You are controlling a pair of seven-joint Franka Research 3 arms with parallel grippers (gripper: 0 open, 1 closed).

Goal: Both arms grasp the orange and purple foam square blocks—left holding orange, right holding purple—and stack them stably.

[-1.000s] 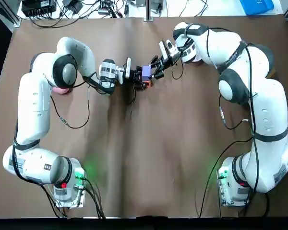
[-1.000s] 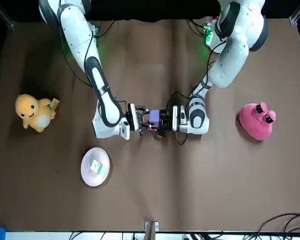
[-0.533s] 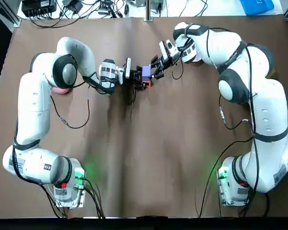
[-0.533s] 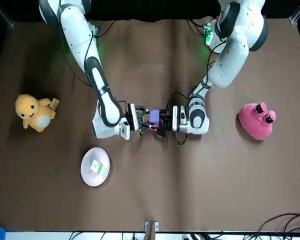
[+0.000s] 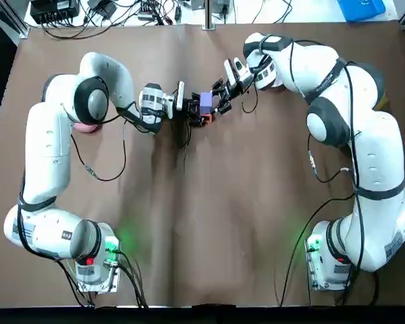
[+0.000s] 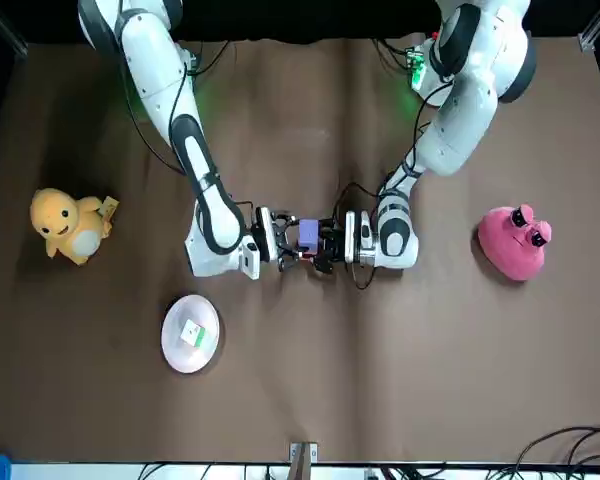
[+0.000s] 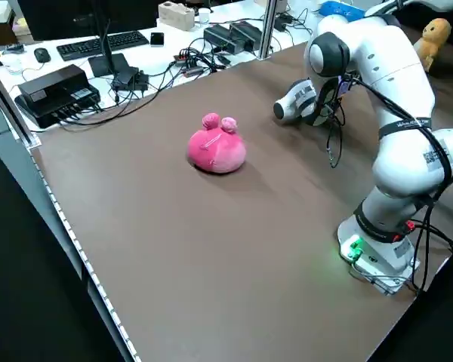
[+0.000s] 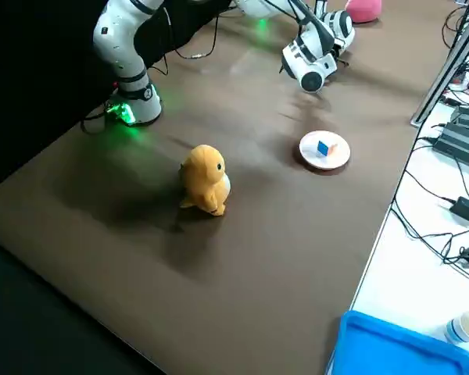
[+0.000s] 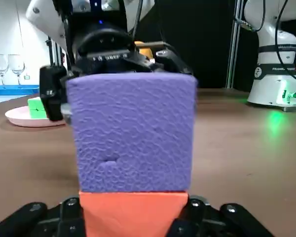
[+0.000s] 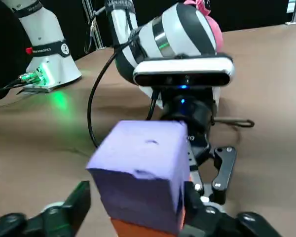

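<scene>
The purple foam block rests on top of the orange foam block near the table's far middle. In the left wrist view the purple block sits squarely on the orange block, and my left gripper is shut on the orange one. My left gripper reaches in from the left. My right gripper faces it from the right, open, its fingers flanking the purple block with a visible gap on one side.
A pink plush toy lies beside the left arm. A yellow duck toy and a white plate carrying a small cube stand on the right arm's side. Cables trail from both wrists.
The right gripper has shifted very slightly back from the stack. Both blocks and the left gripper stay where they were.
</scene>
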